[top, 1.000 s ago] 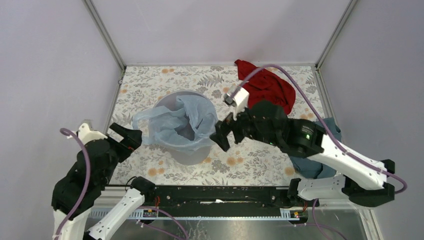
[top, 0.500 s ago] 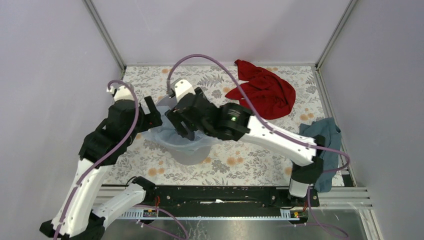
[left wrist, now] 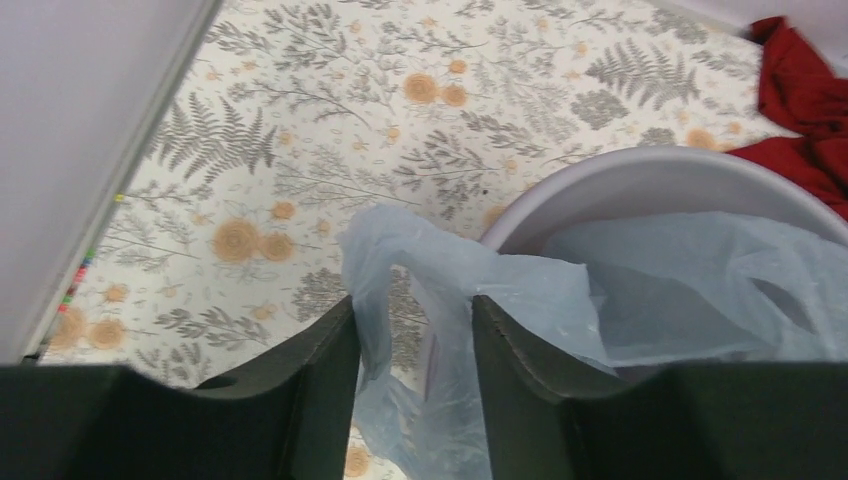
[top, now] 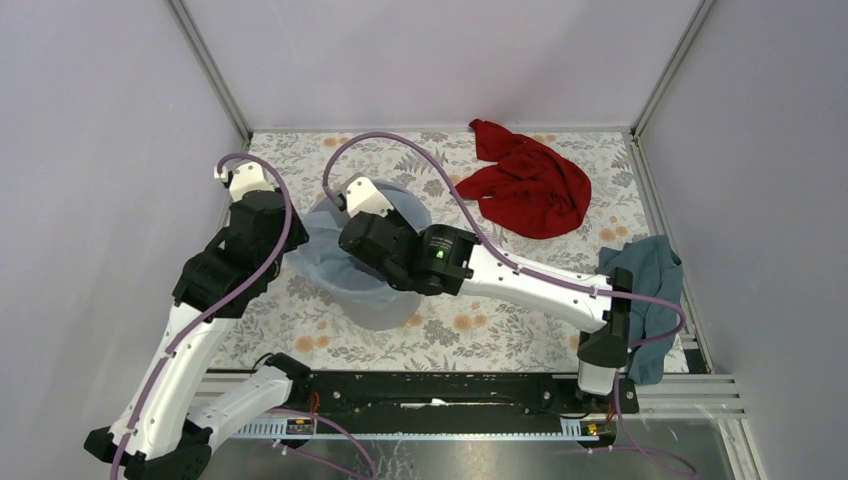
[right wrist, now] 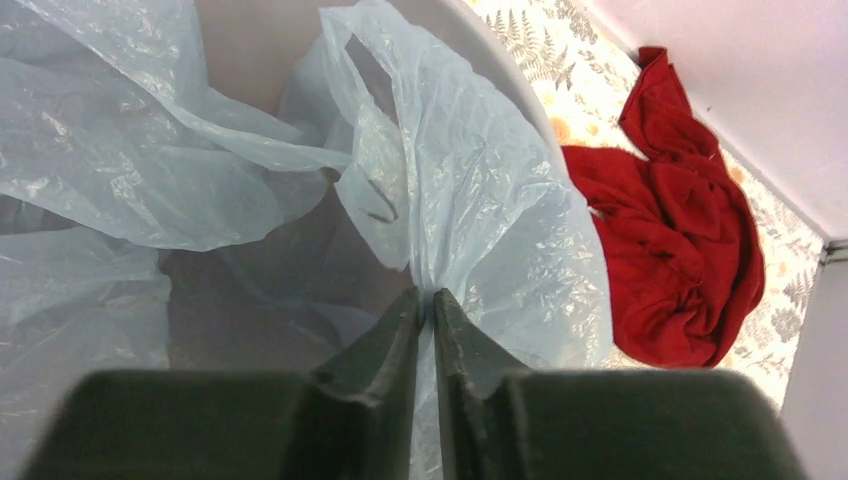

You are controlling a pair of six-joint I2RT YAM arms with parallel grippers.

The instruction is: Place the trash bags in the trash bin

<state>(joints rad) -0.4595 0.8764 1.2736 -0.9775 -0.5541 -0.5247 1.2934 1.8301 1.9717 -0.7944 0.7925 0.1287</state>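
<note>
The light-grey trash bin point(top: 388, 312) stands left of the table's middle, with the pale-blue trash bag point(top: 318, 258) draped in and over it. In the left wrist view the bag's handle loop point(left wrist: 400, 250) hangs outside the bin's rim point(left wrist: 640, 165), and my left gripper point(left wrist: 414, 300) straddles it, jaws part open with a gap showing. In the right wrist view my right gripper point(right wrist: 426, 295) is shut on a pinched fold of the bag point(right wrist: 480, 200) at the rim on the bin's right side, above the bin's inner wall point(right wrist: 250, 40).
A red cloth point(top: 530, 185) lies crumpled at the back right of the flowered mat. A dark teal cloth point(top: 650, 275) lies at the right edge beside the right arm's base. Grey walls close in the left, back and right.
Both grippers moved a little from beside the bin, the left toward the back, the right back and left over the bin. The right jaws closed on the bag's film. The left jaws narrowed around the handle loop.
</note>
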